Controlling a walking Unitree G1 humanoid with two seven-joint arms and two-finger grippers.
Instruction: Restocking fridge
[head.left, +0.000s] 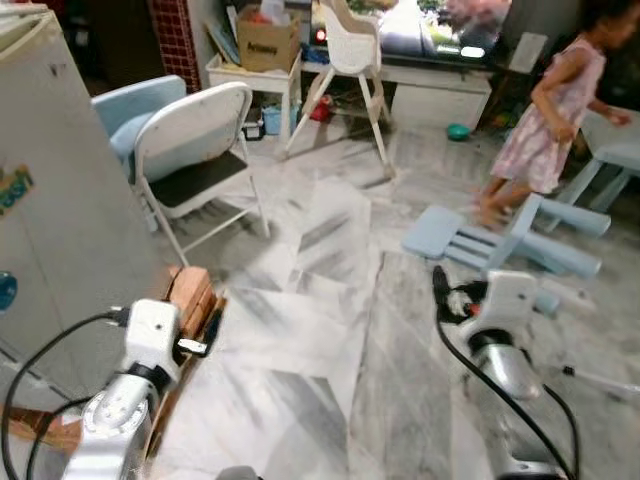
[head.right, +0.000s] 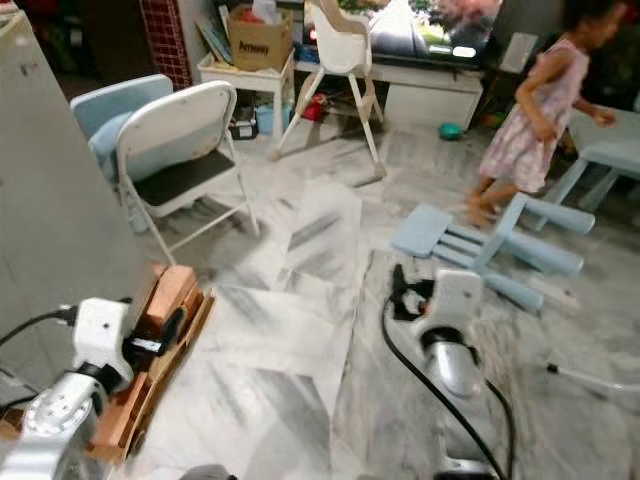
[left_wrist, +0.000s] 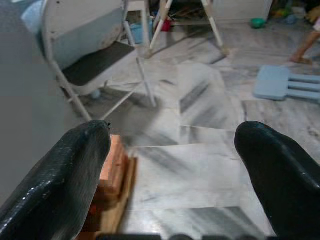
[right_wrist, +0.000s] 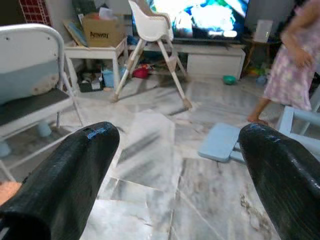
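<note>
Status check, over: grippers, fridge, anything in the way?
Left gripper and right gripper open, empty. Grey fridge beside left arm. White folding chair, toppled pale blue stool, person ahead.

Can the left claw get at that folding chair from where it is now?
Probably not. The open left claw is held high beside the fridge, and the folding chair stands well ahead across bare floor, so the robot must step closer.

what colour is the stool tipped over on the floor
Pale blue stool, lying on its side on the marble floor; clearest in the left eye view.
</note>
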